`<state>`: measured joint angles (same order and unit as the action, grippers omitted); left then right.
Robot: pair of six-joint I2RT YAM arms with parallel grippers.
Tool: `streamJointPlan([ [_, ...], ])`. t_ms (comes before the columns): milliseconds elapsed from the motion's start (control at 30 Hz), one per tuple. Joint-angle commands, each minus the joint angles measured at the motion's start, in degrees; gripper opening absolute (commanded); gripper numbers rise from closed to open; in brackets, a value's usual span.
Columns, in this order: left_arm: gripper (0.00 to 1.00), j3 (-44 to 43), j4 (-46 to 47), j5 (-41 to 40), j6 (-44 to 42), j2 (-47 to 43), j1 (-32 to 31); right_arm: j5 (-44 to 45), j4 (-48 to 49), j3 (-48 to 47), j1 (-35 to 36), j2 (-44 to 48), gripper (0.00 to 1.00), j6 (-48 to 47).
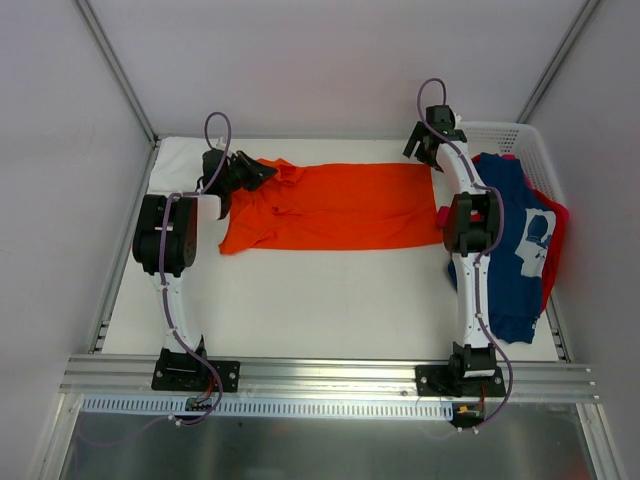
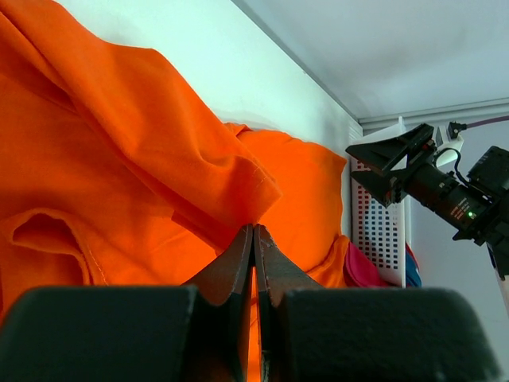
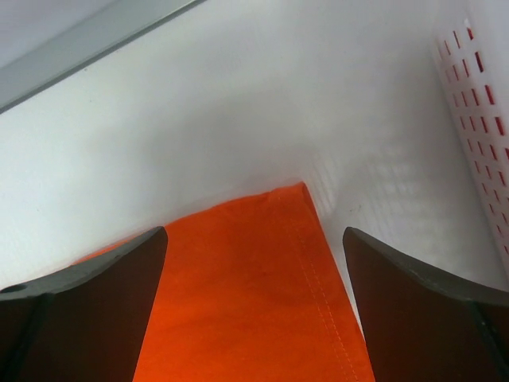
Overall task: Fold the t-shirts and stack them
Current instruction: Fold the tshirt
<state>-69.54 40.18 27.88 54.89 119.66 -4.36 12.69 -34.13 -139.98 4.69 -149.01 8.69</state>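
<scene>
Orange t-shirt (image 1: 340, 205) lies flat on table (image 1: 300, 300), stretched btwn both grippers; left gripper (image 2: 253, 239) pressed together, pinching cloth at sleeve end; right gripper (image 3: 254, 239) spread, hem corner just beneath, btwn its jaws; best: lower, clamp corner squarely, then lift both ends evenly, cloth taut.

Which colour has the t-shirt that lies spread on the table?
The t-shirt is plain bright orange, without print. The top external view shows it best.
</scene>
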Motion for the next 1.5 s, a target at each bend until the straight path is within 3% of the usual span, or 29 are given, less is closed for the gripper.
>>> streamJointPlan([
  [0,0.0,-1.0,3.0,1.4,-0.3,0.1,0.8,0.0,1.1,-1.7,-3.1,-0.7,0.91,3.2],
  [133,0.0,-1.0,2.9,1.2,-0.1,0.2,0.8,-2.7,1.1,-1.8,-3.4,-1.3,0.78,4.7],
  [267,0.0,-0.5,3.3,1.4,0.4,0.2,0.8,-4.4,0.7,-1.6,-4.1,-1.5,0.71,5.6],
  [367,0.0,-0.5,3.4,1.4,0.7,0.4,0.8,-5.2,-0.4,-1.6,-4.2,-1.8,0.71,6.3],
  [567,0.0,-0.6,4.6,2.1,2.2,0.6,0.8,-4.8,-4.5,-1.3,-4.4,-1.7,0.83,7.2],
  [1000,0.0,-0.2,6.0,3.2,4.0,1.5,0.9,-3.8,-7.6,3.2,-7.0,0.7,0.91,8.4],
  [1267,0.0,0.0,11.7,5.5,9.4,3.6,0.9,-24.9,-1.8,3.6,-10.7,0.1,0.99,7.8],
  [1467,0.0,-2.1,15.7,9.7,11.5,5.3,0.9,-40.8,4.6,5.0,-11.0,4.8,0.99,-4.1],
])
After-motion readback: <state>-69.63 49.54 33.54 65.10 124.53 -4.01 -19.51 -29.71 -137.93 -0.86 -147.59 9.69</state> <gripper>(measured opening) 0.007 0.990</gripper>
